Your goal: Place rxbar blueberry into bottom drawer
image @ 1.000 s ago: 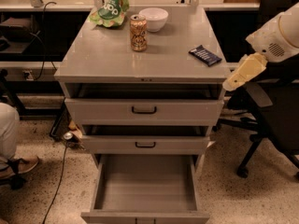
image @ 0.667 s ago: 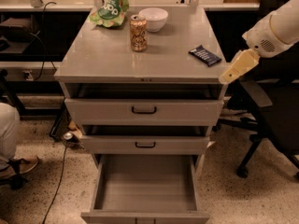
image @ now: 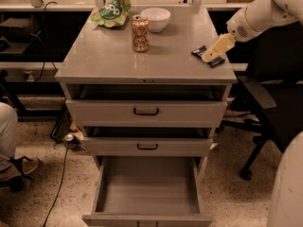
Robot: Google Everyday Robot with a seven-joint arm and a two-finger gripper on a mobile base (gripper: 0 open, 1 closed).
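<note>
The rxbar blueberry (image: pixel 205 56), a small dark navy bar, lies flat near the right edge of the grey cabinet top (image: pixel 113 51). My gripper (image: pixel 212 52), with tan fingers on a white arm, hangs right over the bar and hides its middle. The bottom drawer (image: pixel 147 188) is pulled wide open below, its flat grey floor bare.
A tan soda can (image: pixel 140 33), a white bowl (image: pixel 155 18) and a green chip bag (image: pixel 112 9) stand at the back of the top. Two shallower drawers (image: pixel 146 111) with black handles are slightly ajar. A black office chair (image: pixel 265 108) stands right; a person's leg (image: pixel 8 141) left.
My arm has swung left from beside the cabinet's right edge, bringing the gripper over the rxbar. The objects on the top have not moved.
</note>
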